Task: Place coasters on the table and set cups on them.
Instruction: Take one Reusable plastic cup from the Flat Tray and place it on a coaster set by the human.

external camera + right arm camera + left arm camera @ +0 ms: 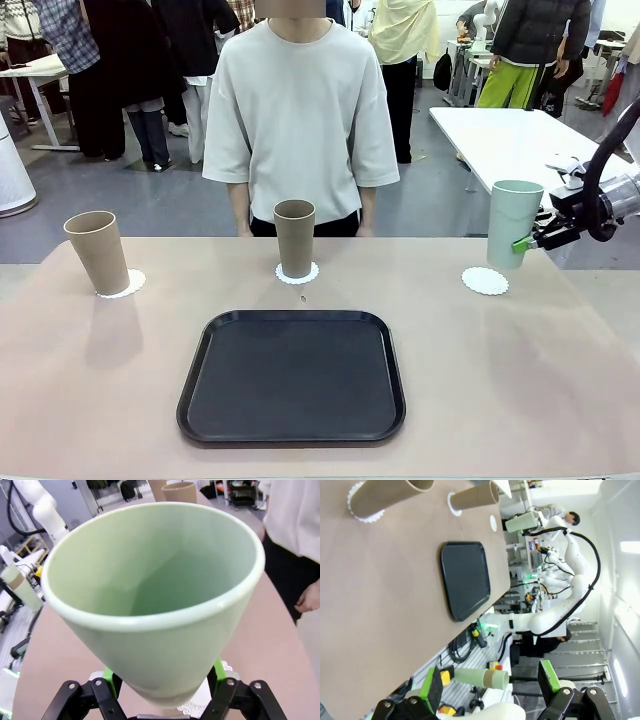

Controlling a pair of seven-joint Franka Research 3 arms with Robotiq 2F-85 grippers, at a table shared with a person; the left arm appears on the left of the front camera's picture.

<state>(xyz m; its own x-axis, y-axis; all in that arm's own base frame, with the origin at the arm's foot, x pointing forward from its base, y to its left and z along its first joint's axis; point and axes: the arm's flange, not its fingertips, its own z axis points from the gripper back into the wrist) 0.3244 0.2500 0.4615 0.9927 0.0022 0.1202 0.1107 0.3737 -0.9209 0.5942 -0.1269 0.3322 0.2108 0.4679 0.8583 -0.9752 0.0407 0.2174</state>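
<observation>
Green cup [514, 222] pinched by right gripper [528, 243] above coaster [485, 281]. Left gripper [490, 682] spread wide. No writing seen.

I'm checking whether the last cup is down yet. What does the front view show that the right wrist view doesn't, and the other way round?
Front view alone: the mint cup hangs above its coaster, base clear of it, gripped low by the right gripper; the black tray; the left tan cup upright on its coaster.
Right wrist view alone: the mint cup's empty inside, and the green pads pressed against its base.
Both: mint cup, its coaster, the table, the middle tan cup.
</observation>
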